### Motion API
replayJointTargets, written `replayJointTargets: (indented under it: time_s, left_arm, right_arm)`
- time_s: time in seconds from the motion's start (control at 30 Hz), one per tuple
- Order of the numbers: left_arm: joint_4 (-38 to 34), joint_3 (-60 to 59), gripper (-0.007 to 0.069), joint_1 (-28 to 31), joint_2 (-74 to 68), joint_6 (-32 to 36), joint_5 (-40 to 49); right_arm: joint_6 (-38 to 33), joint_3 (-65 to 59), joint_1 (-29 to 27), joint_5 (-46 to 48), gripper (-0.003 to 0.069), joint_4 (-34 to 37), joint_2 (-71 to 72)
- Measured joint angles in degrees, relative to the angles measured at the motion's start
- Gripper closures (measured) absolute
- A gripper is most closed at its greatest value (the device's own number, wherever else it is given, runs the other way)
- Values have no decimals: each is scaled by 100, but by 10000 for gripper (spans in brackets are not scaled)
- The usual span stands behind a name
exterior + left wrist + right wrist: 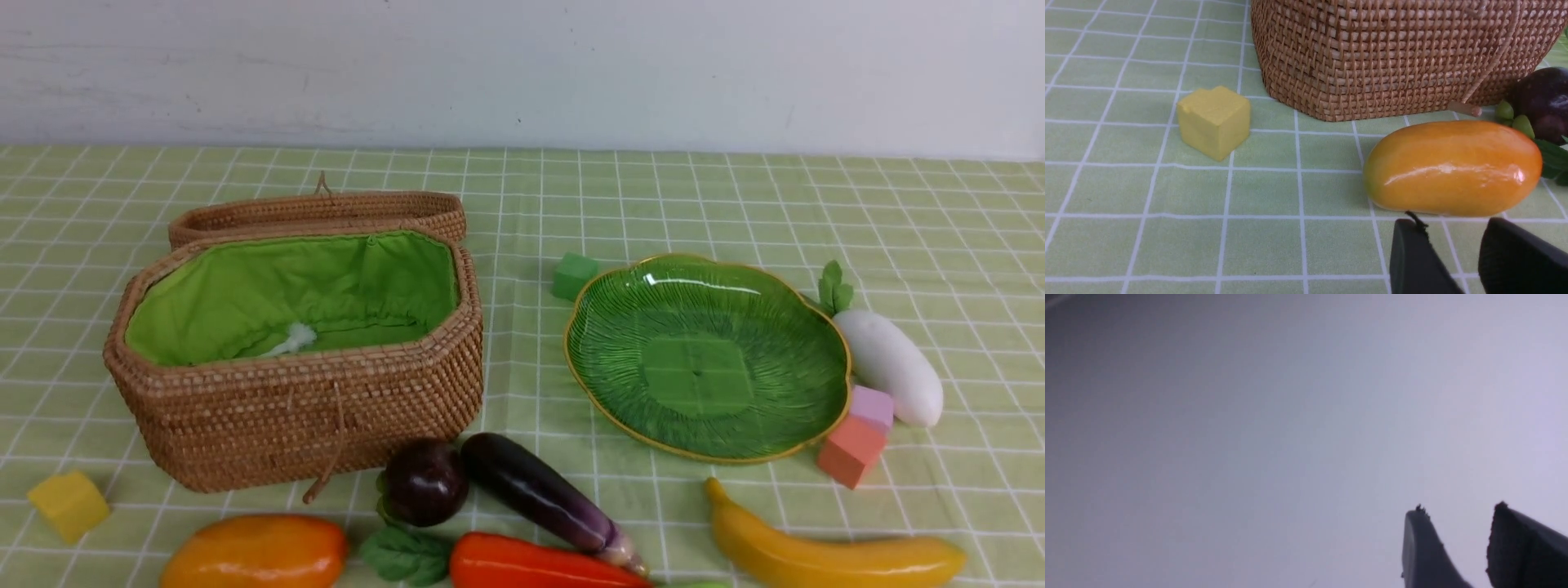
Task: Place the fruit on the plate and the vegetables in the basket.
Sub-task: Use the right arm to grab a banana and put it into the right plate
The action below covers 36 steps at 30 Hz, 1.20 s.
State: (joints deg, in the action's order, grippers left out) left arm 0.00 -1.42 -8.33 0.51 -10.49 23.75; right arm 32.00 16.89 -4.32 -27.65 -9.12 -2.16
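Along the near table edge lie the orange-yellow mango point(257, 551), a round maroon fruit point(424, 482), the purple eggplant point(539, 490), the carrot point(531, 563) and the banana point(824, 551). The white radish point(890, 363) rests right of the empty green plate point(706, 359). The wicker basket point(310, 408) stands open at the left. Neither arm shows in the front view. My left gripper point(1451, 226) is open just short of the mango point(1453, 167), holding nothing. My right gripper point(1459, 510) is open and empty against a blank grey-white background.
A yellow cube point(69, 505) sits left of the basket front. A green cube point(574, 275) touches the plate's far left rim. Pink point(872, 406) and salmon point(851, 451) cubes lie between plate and radish. A white wall backs the checked cloth.
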Motion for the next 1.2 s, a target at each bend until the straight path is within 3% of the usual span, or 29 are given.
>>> replayJointTargets:
  time_s: [0.13, 0.17, 0.23, 0.27, 0.33, 0.47, 0.7, 0.73, 0.77, 0.83, 0.9, 1.0, 1.2]
  left_arm:
    - [0, 0, 386, 0, 0, 0, 0]
    - [0, 0, 386, 0, 0, 0, 0]
    - [0, 0, 386, 0, 0, 0, 0]
    - [0, 0, 386, 0, 0, 0, 0]
    - [0, 0, 386, 0, 0, 0, 0]
    - [0, 0, 386, 0, 0, 0, 0]
    - [0, 0, 386, 0, 0, 0, 0]
    - [0, 0, 386, 0, 0, 0, 0]
    - [0, 0, 386, 0, 0, 0, 0]
    - [0, 0, 386, 0, 0, 0, 0]
    - [0, 0, 386, 0, 0, 0, 0]
    - [0, 0, 386, 0, 0, 0, 0]
    - [0, 0, 386, 0, 0, 0, 0]
  right_arm:
    - [3, 2173, -5, 1851, 417, -6, -951]
    - [3, 2283, -5, 1851, 417, -6, -951]
    - [-203, 3730, -5, 3485, 417, -118, -1875]
    - [-222, 3730, -5, 3607, 417, -124, -1946]
    - [-569, 4771, -5, 5120, 417, -227, -2881]
    - [-1251, 5178, -5, 6505, 417, -376, -4074]
    - [-2022, 4837, 142, 7062, 417, 672, -5698]
    - [-2477, 4822, 241, 7464, 417, 1030, -6053]
    - [-2477, 4822, 241, 7464, 417, 1030, -6053]
    - [-3442, 4810, 493, 8212, 417, 1720, -6684]
    - [-3764, 4804, 596, 8419, 417, 1936, -6866]
    - [-4719, 4804, 1099, 8733, 417, 2526, -7296]
    - [-5552, 4804, 2013, 9020, 417, 2701, -7582]
